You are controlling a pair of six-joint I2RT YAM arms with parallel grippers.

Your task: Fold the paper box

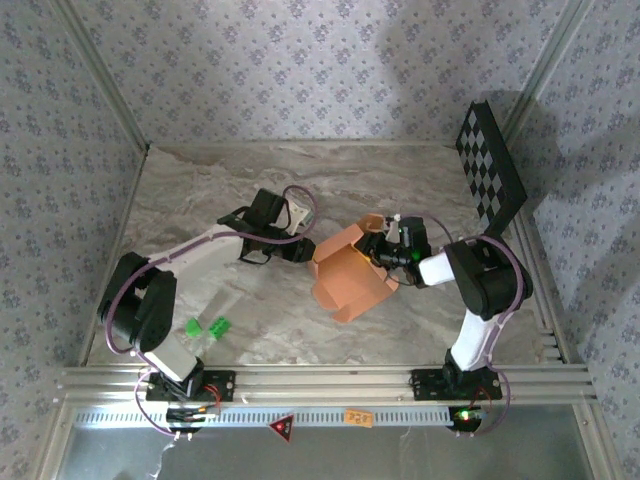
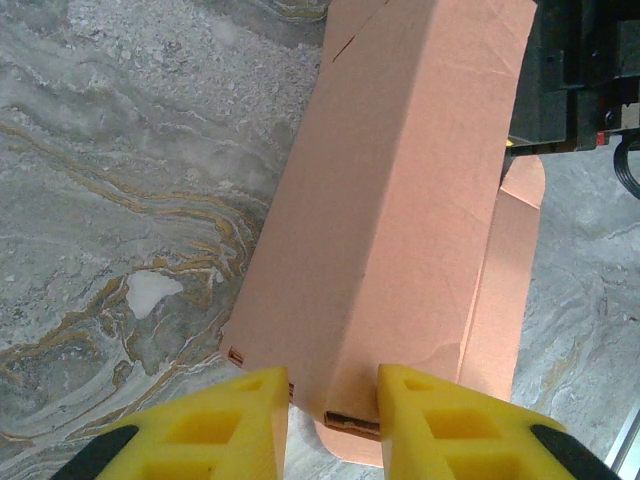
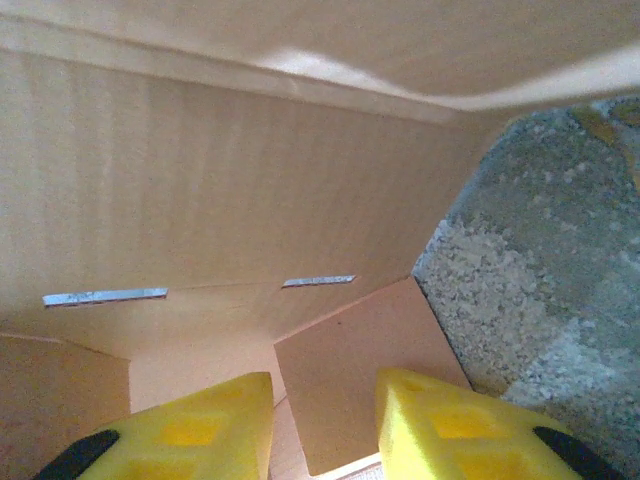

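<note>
Green pieces (image 1: pixel 205 328): two, lying on the marble table (image 2: pixel 120 200), well behind the left gripper and near that arm's base.
Left gripper (image 2: pixel 333 378): its yellow fingers stand a narrow gap apart, with the near end of the paper box (image 2: pixel 400 200) in that gap. I cannot tell whether the pads press on it.
Paper box: it lies between the two grippers, partly folded, and stretches straight ahead of the left fingers. A rounded flap lies flat under its right side.
In the way: the right arm's black wrist (image 2: pixel 575 80) sits at the box's far end, ahead and to the right of the left fingers.
Right gripper (image 3: pixel 325 380): it points into the box's inside, fingers slightly apart with a flap lying between them. Whether it is pinched or merely straddled is unclear.
Slits (image 3: pixel 105 296): two pale cuts in the wall ahead of the right fingers.
Checkerboard panel (image 1: pixel 490 165): it leans on the wall, well off to the right gripper's side.
Cut off: the frame edge crops the roots of both finger pairs.
</note>
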